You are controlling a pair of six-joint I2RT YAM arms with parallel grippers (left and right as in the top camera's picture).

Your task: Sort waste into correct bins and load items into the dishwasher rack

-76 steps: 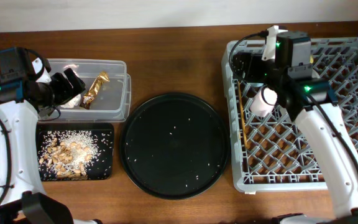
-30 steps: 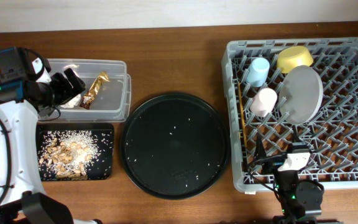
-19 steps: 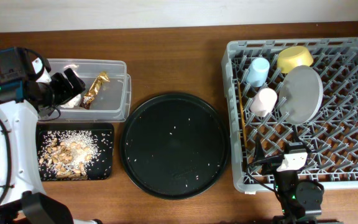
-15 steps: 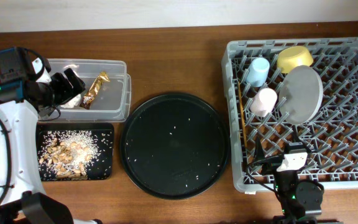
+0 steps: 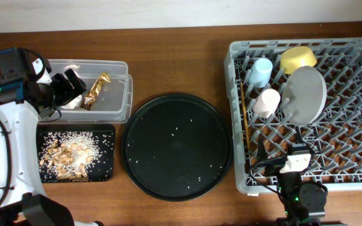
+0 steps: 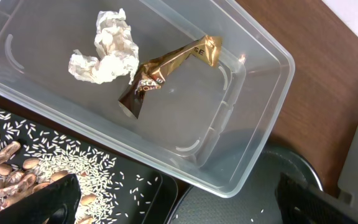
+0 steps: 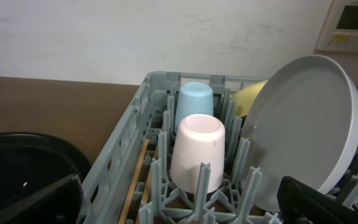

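The dishwasher rack holds the blue cup, pink cup, yellow bowl, grey-green plate and chopsticks. The right wrist view shows the pink cup, blue cup, plate, bowl and chopsticks. My right gripper is open and empty at the rack's front edge. The clear tub holds the white tissue and gold-brown wrapper. My left gripper is open and empty above the tub.
The shallow black tray in front of the tub holds food scraps and rice. A large round black tray with a few rice grains lies between the tub and the rack.
The right arm has drawn back from the rack's far side to its front edge, leaving the dishes uncovered; it is still for the last second. The left arm has not moved.
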